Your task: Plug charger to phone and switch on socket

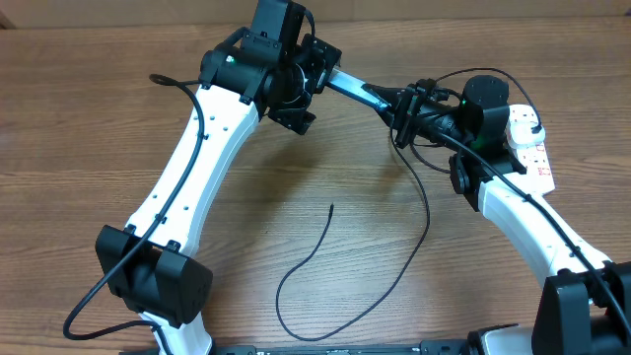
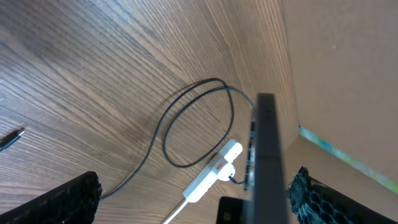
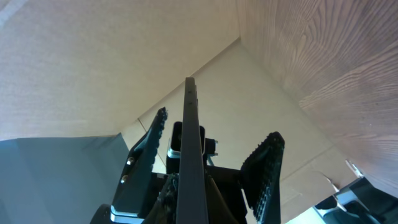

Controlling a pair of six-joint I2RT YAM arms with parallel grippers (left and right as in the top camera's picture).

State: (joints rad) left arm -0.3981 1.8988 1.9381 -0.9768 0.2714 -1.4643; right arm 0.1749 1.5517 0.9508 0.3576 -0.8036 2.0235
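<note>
Presently the left claw [image 1: 314, 89] is spread wide, with nothing grasped. The phone [image 1: 360, 92] is held in the air just right of it, its long axis running claw to claw. Its free end apparently reaches between the open fingers [image 2: 317, 199], though contact cannot be judged. The right claw [image 1: 406, 108] is clenched on the phone's other end. The charger [image 1: 296, 271] is laid loose on the table [image 1: 99, 148], its tip [image 1: 331, 207] well apart from both claws, toward the arm bases and nearer the left one. The socket [image 1: 530, 148] lies just beyond the right claw. No writing can be read; only red marks are seen there.
</note>
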